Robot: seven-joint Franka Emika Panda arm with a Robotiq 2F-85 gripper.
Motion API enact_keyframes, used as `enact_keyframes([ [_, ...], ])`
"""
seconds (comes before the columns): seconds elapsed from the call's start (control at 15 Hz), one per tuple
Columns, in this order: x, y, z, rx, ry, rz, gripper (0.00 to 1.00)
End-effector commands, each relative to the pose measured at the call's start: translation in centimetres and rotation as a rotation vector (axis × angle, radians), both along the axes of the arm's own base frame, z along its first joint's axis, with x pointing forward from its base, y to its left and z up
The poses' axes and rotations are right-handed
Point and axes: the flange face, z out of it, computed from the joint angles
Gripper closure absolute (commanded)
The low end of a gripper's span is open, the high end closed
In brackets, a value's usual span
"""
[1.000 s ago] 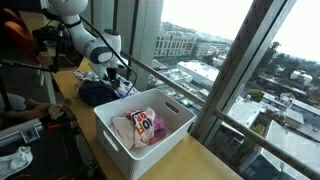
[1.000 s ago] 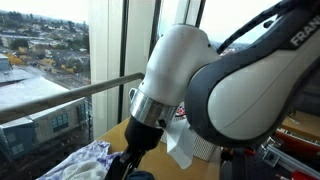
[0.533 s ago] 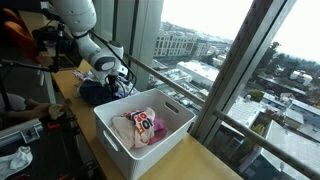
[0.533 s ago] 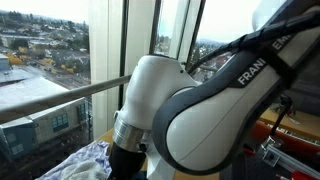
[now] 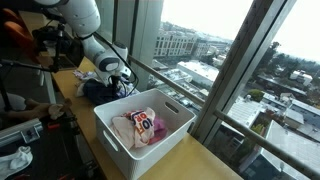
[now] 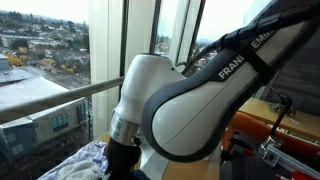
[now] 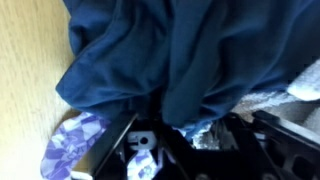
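Observation:
A pile of clothes lies on the wooden table (image 7: 28, 60), topped by a dark blue cloth (image 7: 170, 50) (image 5: 95, 92). My gripper (image 7: 185, 135) (image 5: 117, 82) is pressed down into this pile. Its dark fingers (image 7: 140, 150) stand close on either side of a fold of the blue cloth, which bunches between them. A purple patterned cloth (image 7: 75, 140) (image 6: 85, 160) pokes out from under the blue one beside the gripper. A pale speckled cloth (image 7: 295, 88) lies on the other side. In an exterior view the gripper's fingers are out of sight.
A white plastic bin (image 5: 172, 106) stands on the table close to the pile and holds a pink and white garment (image 5: 140, 126). A tall window with a metal rail (image 5: 180, 85) runs along the table's far side. Equipment and cables (image 5: 25, 45) crowd the near side.
The arm has come down onto the clothes pile. The jaws have gone from wide open to closed in on a fold of the dark blue cloth.

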Motion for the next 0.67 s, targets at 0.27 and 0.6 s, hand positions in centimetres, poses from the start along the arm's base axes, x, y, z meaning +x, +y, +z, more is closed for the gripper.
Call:
enact_keyframes([
  [0.27, 1.5, -2.4, 2.7, 0.007, -0.02, -0.028, 0.95],
  [0.6, 2.6, -4.4, 7.7, -0.011, -0.088, -0.057, 0.95],
])
